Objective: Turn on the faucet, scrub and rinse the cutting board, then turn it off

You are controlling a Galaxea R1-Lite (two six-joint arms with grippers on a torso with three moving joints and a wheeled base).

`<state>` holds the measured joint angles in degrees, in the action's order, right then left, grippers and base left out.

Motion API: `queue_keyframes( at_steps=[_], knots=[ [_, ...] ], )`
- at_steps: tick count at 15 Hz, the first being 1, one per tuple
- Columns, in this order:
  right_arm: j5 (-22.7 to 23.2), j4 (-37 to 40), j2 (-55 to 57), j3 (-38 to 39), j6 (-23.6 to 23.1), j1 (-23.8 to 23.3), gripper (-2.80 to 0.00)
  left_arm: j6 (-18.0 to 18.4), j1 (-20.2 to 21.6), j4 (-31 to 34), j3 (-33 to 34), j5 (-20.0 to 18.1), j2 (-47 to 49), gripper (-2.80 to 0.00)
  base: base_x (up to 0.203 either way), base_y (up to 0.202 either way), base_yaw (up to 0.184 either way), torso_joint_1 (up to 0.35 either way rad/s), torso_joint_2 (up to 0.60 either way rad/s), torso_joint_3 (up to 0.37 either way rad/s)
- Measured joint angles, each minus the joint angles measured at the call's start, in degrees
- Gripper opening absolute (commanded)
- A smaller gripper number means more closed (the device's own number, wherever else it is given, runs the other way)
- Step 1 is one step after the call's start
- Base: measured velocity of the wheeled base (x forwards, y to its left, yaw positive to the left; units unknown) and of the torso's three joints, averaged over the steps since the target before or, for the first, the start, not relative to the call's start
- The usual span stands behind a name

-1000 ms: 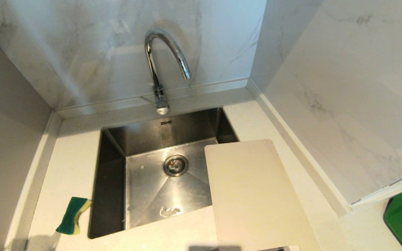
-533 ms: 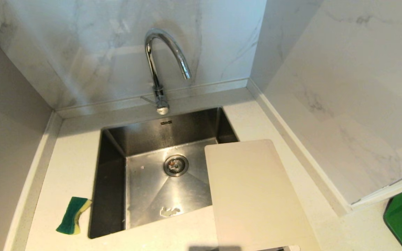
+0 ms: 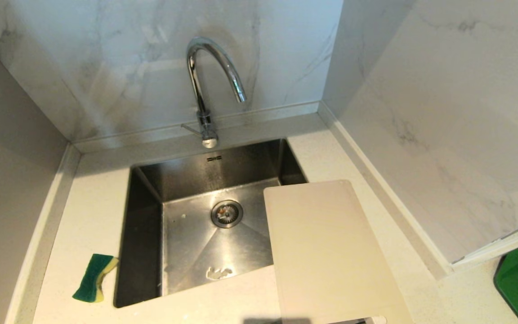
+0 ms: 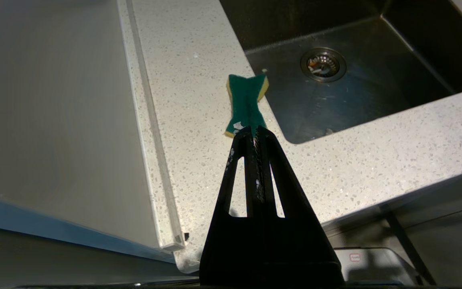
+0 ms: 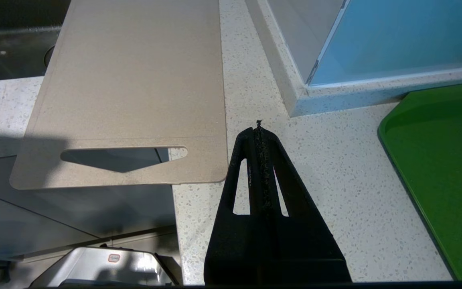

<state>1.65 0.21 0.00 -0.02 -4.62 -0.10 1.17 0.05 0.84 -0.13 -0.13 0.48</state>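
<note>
The left tool (image 4: 255, 130) is pressed fully closed, its two black fingers meeting at the tips with nothing between them. It hangs over the near edge of the desk (image 4: 199, 80), tips pointing at the near end of a green and yellow sponge (image 4: 246, 102); whether the tips touch the sponge cannot be told from this angle. The sponge lies flat on the desk just left of the sink (image 4: 335, 96), near its near-left corner.

The right tool (image 5: 259, 128) is closed the same way, fingers together and empty, held above the near edge of the desk to the right of the cutting board (image 5: 134, 76) and apart from it. Neither tool nor arm shows in the head view.

The cutting board (image 3: 326, 252) lies flat on the right side of the sink, its far-left corner overhanging the basin and its near end, with the oblong handle slot (image 5: 122, 154), jutting past the near edge of the desk. The faucet (image 3: 209, 81) stands at the far side behind the sink, its arched spout curving over the basin and its thin lever (image 3: 191, 129) pointing left; no water is seen running. The drain (image 3: 226, 213) sits mid-basin. A green tray (image 5: 443, 168) lies on the desk at far right.
</note>
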Motion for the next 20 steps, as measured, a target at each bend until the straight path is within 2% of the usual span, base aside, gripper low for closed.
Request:
queue_keyframes(
  at_steps=[3, 17, 18, 20],
  knots=[
    [0.0, 0.0, 0.0, 0.0, 0.0, 0.0, -2.8, -1.7, 0.0, 0.0, 0.1, 0.1, -0.4, -2.8, 0.0, 0.0, 0.0, 0.0, 0.0, 0.0],
    [-0.1, 0.0, 0.0, 0.0, 0.0, 0.0, -2.8, -1.4, 0.0, -0.3, 0.1, 0.1, -0.6, -2.8, 0.0, 0.0, 0.0, 0.0, 0.0, 0.0],
    [-0.3, 0.0, 0.0, 0.0, 0.4, 0.0, -2.8, -1.4, 0.0, -0.3, 0.1, 0.1, -0.6, -2.8, 0.0, 0.0, 0.0, 0.0, 0.0, 0.0],
    [-1.6, -0.2, 0.0, 0.0, 4.2, 0.0, -2.8, -1.4, 0.0, -0.4, 0.1, 0.1, -0.6, -2.8, 0.0, 0.0, 0.0, 0.0, 0.0, 0.0]
  ],
)
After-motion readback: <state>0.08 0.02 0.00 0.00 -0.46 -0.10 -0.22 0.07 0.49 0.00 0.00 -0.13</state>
